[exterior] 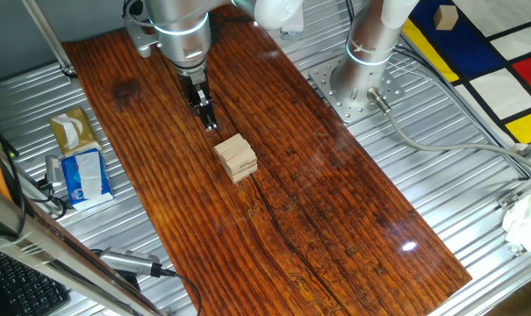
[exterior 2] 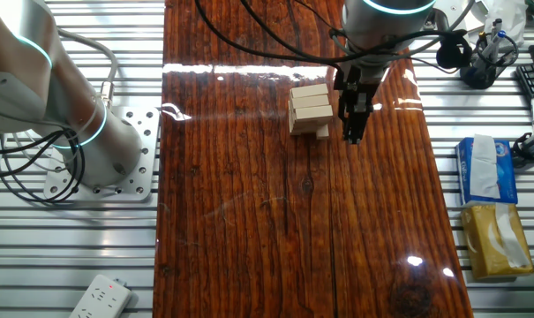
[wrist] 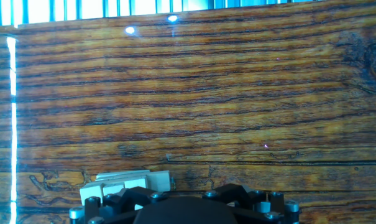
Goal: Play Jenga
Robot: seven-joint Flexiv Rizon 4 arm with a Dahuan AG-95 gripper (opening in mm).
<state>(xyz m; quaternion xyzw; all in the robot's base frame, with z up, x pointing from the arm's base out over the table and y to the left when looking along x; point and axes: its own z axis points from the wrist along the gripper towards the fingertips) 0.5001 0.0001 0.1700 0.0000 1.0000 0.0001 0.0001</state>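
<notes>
Dark-grained table (exterior: pixel 335 211) bears your Jenga (exterior: pixel 236 158), light and easily toppled; gripper (exterior: pixel 208 118) jaws look together; nudge one block's end.

The Jenga tower (exterior: pixel 236 158) stands mid-worktop (exterior: pixel 335 219). The tool (exterior: pixel 210 123) hangs just beside it, apart. 2 tissue packets (exterior 2: pixel 485 170) lie off the worktop's edge.

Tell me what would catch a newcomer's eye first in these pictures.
Probably the small Jenga tower, pale against the dark red striped wooden board near its middle, with one block sticking out at the bottom. Right beside it hangs the arm's black gripper, close to the tower but apart from it. Off the board, on the metal table, lie tissue packets.
</notes>
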